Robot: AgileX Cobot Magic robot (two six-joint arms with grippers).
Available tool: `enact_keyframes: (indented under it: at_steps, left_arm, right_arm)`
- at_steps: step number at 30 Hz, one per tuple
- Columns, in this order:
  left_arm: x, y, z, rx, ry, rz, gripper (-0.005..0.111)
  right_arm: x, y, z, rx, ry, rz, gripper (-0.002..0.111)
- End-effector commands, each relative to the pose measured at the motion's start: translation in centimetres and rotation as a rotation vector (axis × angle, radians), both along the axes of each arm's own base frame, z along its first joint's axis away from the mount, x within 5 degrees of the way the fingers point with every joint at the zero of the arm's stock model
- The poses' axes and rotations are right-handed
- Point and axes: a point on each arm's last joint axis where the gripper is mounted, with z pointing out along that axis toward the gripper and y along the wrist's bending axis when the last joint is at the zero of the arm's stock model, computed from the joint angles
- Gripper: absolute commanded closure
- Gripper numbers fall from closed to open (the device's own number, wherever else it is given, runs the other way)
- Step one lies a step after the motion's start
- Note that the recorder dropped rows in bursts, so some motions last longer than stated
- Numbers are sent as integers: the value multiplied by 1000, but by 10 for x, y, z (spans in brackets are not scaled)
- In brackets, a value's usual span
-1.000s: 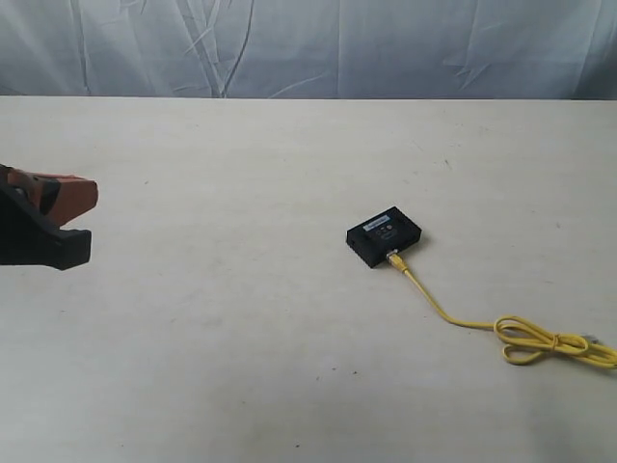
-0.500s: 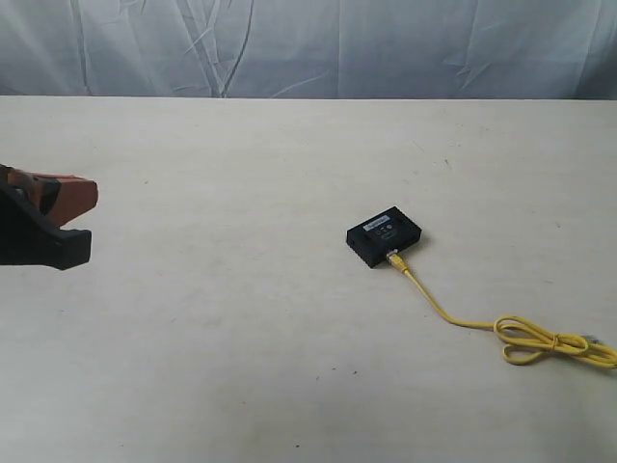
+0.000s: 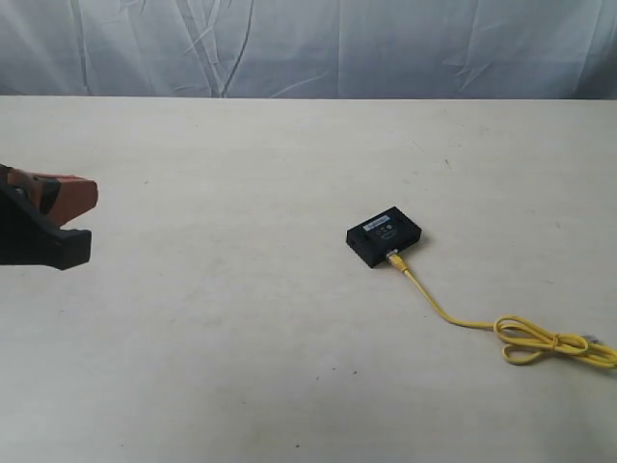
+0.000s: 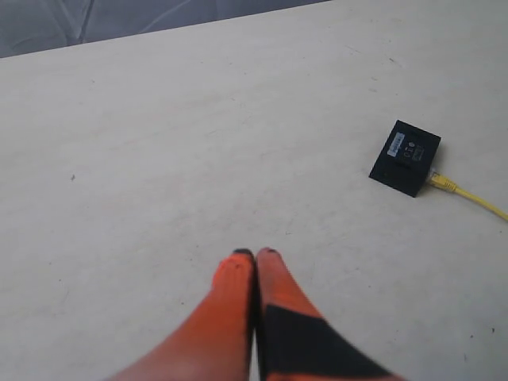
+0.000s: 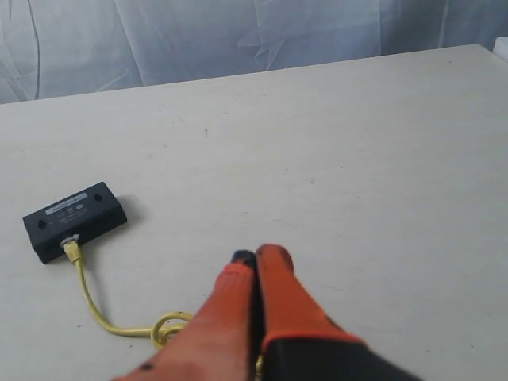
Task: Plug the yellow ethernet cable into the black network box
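Note:
The black network box [image 3: 384,234] lies flat on the table, right of centre, pale label up. The yellow ethernet cable [image 3: 453,318] has one plug seated in the box's near side; its tied loop [image 3: 535,342] rests toward the right edge. My left gripper [image 3: 82,217] hovers at the far left, far from the box, and in the left wrist view its orange fingers [image 4: 255,255] are shut on nothing. The box [image 4: 406,156] shows ahead of it there. My right gripper [image 5: 255,258] is shut and empty, out of the exterior view, above the loop [image 5: 167,327], with the box [image 5: 75,218] beyond.
The pale table [image 3: 241,318] runs to a far edge backed by a wrinkled grey-blue cloth [image 3: 308,48]. The cable's free end [image 3: 593,340] lies at the right edge of the exterior view.

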Motion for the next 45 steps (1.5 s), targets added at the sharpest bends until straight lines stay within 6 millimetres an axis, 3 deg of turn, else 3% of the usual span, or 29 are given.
enact_keyframes:
  at_steps: [1,11,15,20,26,28,35,45]
  left_arm:
    - [-2,-1,-1,-2,-3,-6,107]
    - [-8,4,8,-15,-53,4,107]
    - [-26,31,11,51,-163,85,107]
    - [-55,63,-16,72,-301,296,107]
    - [-83,76,-65,63,-477,420,107]
    - [-90,77,-63,42,-565,436,107]
    - [-100,73,-80,229,-479,317,107]
    - [-101,73,-82,208,-450,321,107]
  right_arm:
    - [0,0,0,2,-18,-4,108]
    - [0,0,0,2,-18,-4,108]
    - [0,0,0,2,-18,-4,108]
    - [0,0,0,2,-18,-4,108]
    - [0,0,0,2,-18,-4,108]
    - [0,0,0,2,-18,-4,108]
    - [0,0,0,2,-18,-4,108]
    - [0,0,0,2,-18,-4,108]
